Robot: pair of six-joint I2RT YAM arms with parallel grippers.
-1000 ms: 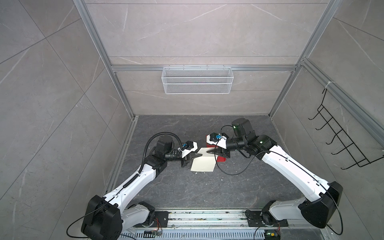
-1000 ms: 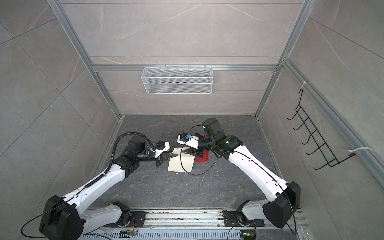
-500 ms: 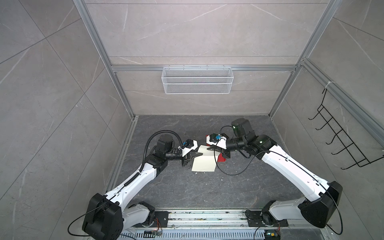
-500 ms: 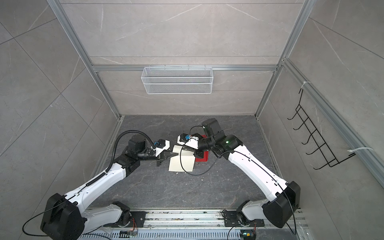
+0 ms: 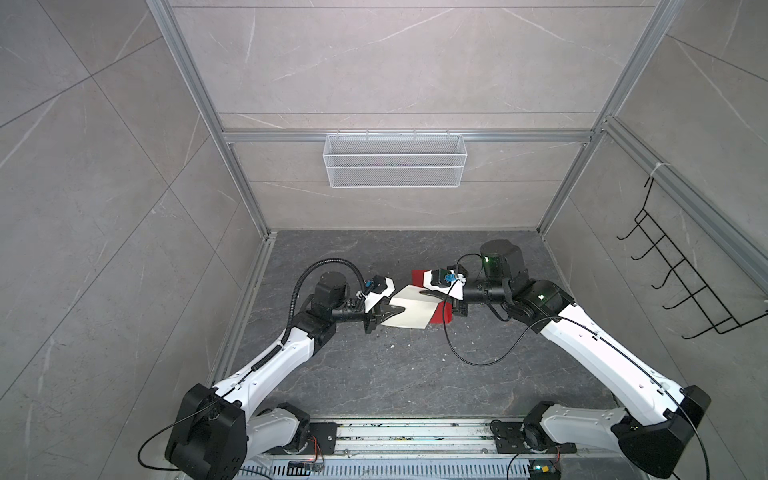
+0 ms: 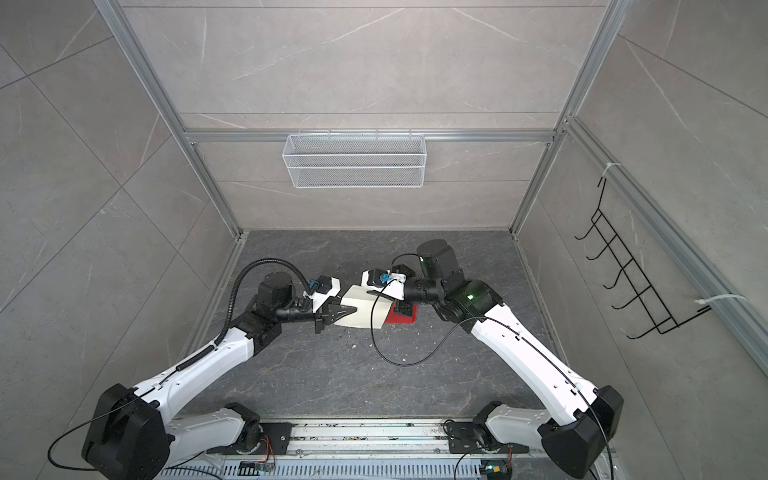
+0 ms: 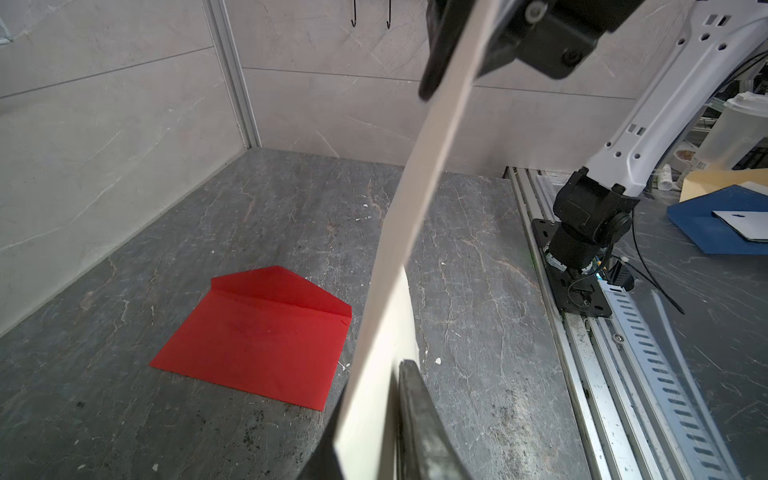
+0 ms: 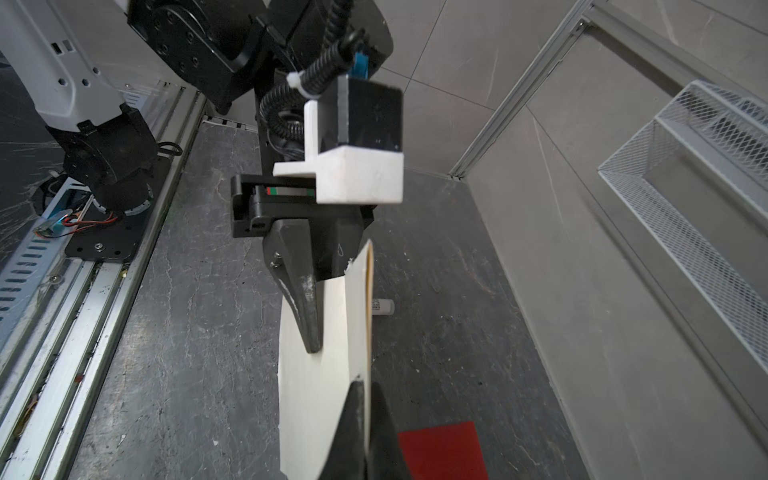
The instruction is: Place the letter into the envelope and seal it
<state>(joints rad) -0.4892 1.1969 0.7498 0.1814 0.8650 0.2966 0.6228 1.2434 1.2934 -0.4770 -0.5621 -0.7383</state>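
— Which step are you on?

— Getting the letter (image 5: 413, 311), a pale cream rectangular paper sheet, ready to go in. It hangs in the air between my two arms, edge-on to my left wrist camera and apparently doubled over along one side. My right fingers (image 7: 432, 62) are fully closed on its far end. My left fingers (image 8: 309, 316) are drawn in narrow on the near end, with the paper between them.

— And the envelope?

— The envelope (image 7: 257, 332), bright red paper with a pointed flap, lies flat on the grey desk (image 7: 124, 415) below and just beside the sheet. The flap is folded out, so the mouth is open. Nothing is inside it yet.

— What does the next move ask of you?

— I think one end of the sheet must come down and line up with that open mouth, then slide in flat without buckling. The envelope is loose, so it may skate. Sealing comes later; a small white glue-stick tube (image 8: 383, 308) lies on the desk.

— What has changed since a second ago?

— The sheet's near edge has come up off the desk, and my left arm has barely moved. The envelope has not shifted.
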